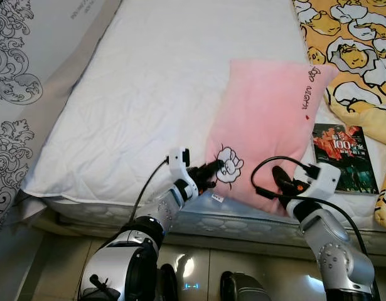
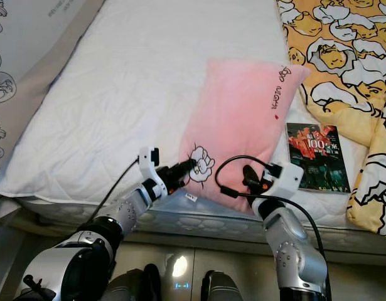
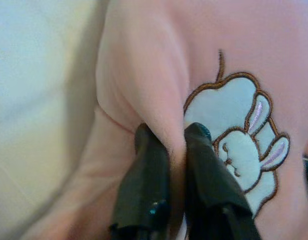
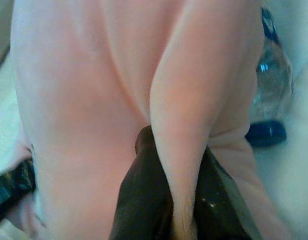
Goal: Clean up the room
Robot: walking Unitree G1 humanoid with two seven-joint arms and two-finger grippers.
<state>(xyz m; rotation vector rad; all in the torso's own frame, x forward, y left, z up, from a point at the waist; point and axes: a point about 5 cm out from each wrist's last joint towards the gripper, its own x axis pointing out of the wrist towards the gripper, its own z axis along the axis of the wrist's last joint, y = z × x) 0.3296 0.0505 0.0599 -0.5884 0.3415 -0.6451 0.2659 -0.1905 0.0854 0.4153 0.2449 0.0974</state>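
Left gripper (image 3: 171, 142): its two black fingers (image 3: 146, 185) are pinching a raised fold of the pink pillow (image 1: 268, 125), just beside the embroidered white rabbit patch (image 3: 239, 130); the fold is hiding the inner faces of the fingertips.
Right gripper (image 4: 174, 145): its fingers are clamping another ridge of the same pillow at its near right corner; the cloth is swallowing the fingertips, so the pads are hard to make out.
Pillow: it is lying on the white mattress (image 1: 149, 94), its near edge reaching the mattress front and a small tag (image 1: 218, 198) hanging there.
Book (image 1: 343, 157): it is resting flat on the mattress just beside the pillow's right side, with a corner tucked behind the right wrist.
Yellow patterned blanket (image 1: 356, 56): it is bunching along the right, cut off by the frame.
Blurred object (image 4: 271, 90): something glassy with a dark base is showing past the pillow in the right wrist view; its identity is unclear.
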